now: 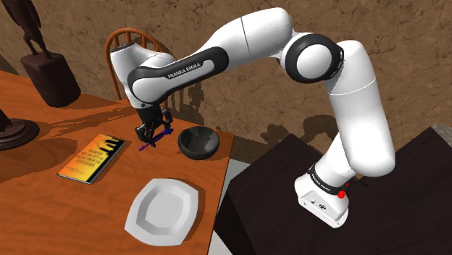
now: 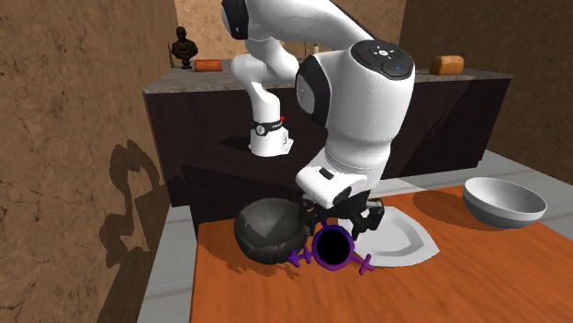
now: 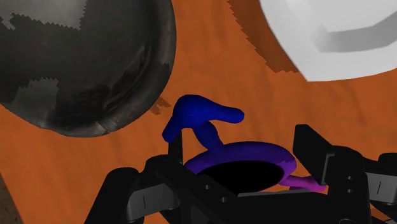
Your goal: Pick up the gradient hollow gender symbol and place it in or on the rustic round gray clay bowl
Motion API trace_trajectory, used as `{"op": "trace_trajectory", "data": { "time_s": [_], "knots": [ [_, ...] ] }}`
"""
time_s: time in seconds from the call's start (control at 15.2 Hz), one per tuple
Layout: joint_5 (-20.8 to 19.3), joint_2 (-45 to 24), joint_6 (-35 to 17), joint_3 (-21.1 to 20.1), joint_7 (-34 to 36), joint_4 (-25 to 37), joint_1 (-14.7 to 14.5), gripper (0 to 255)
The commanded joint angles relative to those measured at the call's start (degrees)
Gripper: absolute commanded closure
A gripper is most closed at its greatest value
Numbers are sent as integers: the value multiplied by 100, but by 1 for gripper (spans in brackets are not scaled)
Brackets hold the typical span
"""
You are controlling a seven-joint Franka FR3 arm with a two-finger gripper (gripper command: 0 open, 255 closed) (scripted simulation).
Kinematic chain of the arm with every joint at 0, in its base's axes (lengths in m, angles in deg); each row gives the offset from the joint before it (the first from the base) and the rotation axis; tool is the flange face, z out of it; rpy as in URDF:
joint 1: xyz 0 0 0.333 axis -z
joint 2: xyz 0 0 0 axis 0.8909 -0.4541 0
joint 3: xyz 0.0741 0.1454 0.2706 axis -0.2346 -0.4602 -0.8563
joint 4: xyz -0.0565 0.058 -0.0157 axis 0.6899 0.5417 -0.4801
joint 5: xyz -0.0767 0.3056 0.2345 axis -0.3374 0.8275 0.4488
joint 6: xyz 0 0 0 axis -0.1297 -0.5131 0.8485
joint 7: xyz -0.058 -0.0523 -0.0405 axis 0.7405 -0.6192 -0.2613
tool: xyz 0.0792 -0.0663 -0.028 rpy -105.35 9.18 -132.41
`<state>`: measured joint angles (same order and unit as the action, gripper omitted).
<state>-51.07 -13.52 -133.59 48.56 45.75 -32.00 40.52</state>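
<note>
The black two-finger tool point(image 3: 240, 145) is open over the ring of the blue-to-purple hollow gender symbol point(image 3: 202, 113), its fingers spread wide on either side and the piece tilted low over the orange wooden desk point(image 3: 210, 70). Just beside the tool sits the round, mottled dark gray bowl point(image 3: 83, 57). A white angular plate point(image 3: 331, 32) lies farther off on the tool's other side, and an orange-covered book point(image 1: 90, 158) rests apart as well.
</note>
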Motion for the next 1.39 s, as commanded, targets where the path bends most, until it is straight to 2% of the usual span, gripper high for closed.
{"op": "trace_trajectory", "data": {
  "time_s": [0.0,0.33,0.79,1.25,1.32],
  "knots": [
    [21,75,112,-15,-9,38,7,255],
    [66,237,358,-49,-25,126,19,255],
    [299,1731,-583,-120,-461,-2284,807,255],
    [570,3027,-1223,-53,-1161,-4129,1460,255],
    [549,2975,-1289,-42,-1146,-4148,1451,255]
  ]
}}
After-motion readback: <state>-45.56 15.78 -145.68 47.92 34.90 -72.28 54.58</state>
